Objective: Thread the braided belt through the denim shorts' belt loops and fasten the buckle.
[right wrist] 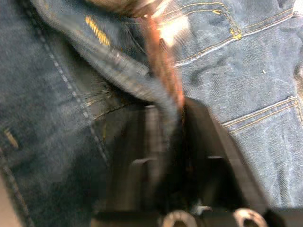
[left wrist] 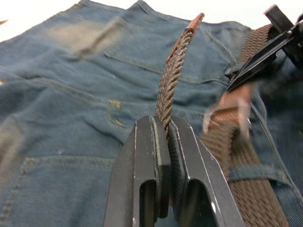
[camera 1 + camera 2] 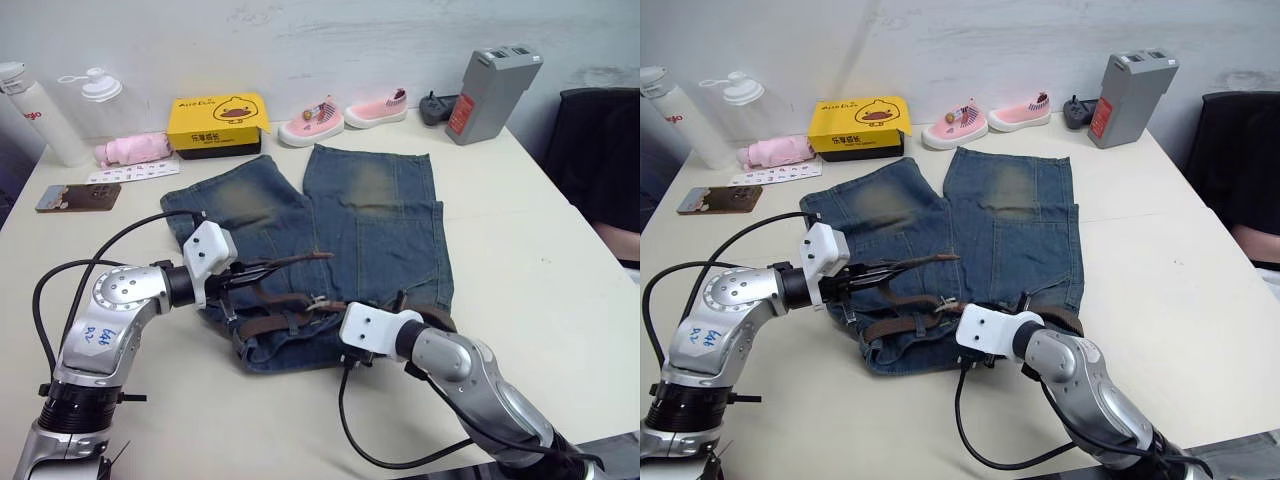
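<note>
A: Nearest first?
B: Right end effector (image 3: 345, 340), lower centre of frame, down on the waistband of the denim shorts (image 3: 370, 215). Right wrist view is blurred: its fingers (image 1: 156, 156) sit close together w/ denim and a bit of brown strap between them. Can't tell if it's really gripping.
A: Left?
B: Left end effector (image 3: 262, 270), left of centre, pointing right across the shorts. Clamped tight on the braided belt (image 2: 173, 71) near its free tip; the tip sticks out past the fingers, lifted off the denim.
A: Rest of the belt?
B: Runs along the waistband at the near edge of the shorts, centre of frame. A belt loop (image 2: 253, 172) crosses over the strap in the left wrist view. Buckle (image 3: 318, 302) lies on the waistband between the two end effectors.
A: Shorts?
B: Flat on the pale surface (image 3: 540, 250), waist near, legs pointing away.
A: Far side?
B: Top of frame, l to r: white bottle (image 3: 35, 110), pink bundle (image 3: 132, 150), yellow duck box (image 3: 217, 122), two pink shoes (image 3: 345, 115), grey battery block (image 3: 493, 92). Phone (image 3: 78, 197) at left edge.
</note>
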